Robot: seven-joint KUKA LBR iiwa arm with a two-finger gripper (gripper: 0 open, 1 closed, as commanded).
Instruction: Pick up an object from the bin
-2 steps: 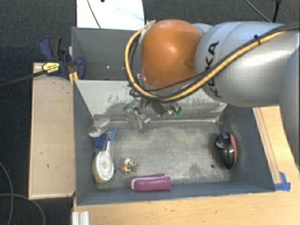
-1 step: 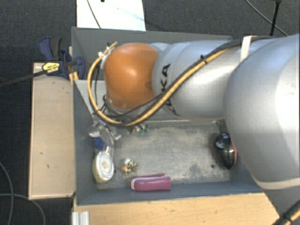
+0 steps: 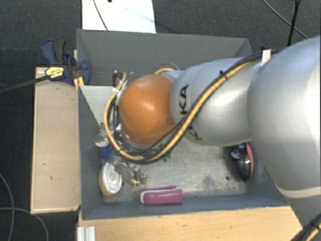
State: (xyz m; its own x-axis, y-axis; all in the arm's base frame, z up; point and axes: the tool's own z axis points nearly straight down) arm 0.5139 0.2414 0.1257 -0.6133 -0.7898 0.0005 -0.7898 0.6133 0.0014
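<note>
The arm comes in over the right rim of the bin and covers most of the back half. Its orange cover hangs over the left part of the floor, close to the left wall. The claw sits under that cover, low by the floor; whether it is open or shut cannot be told, and nothing can be seen in it.

Bare floor lies open in the front middle, between the left-hand things and the right wall.

- One pale round disc lies in the front left corner, just in front of the claw; it is the nearest thing.
- One blue piece is against the left wall.
- A few small brown bits lie just beside the disc.
- One pink bar lies by the front edge, its long axis along that edge.
- One dark, red-edged thing lies near the right wall.
</note>
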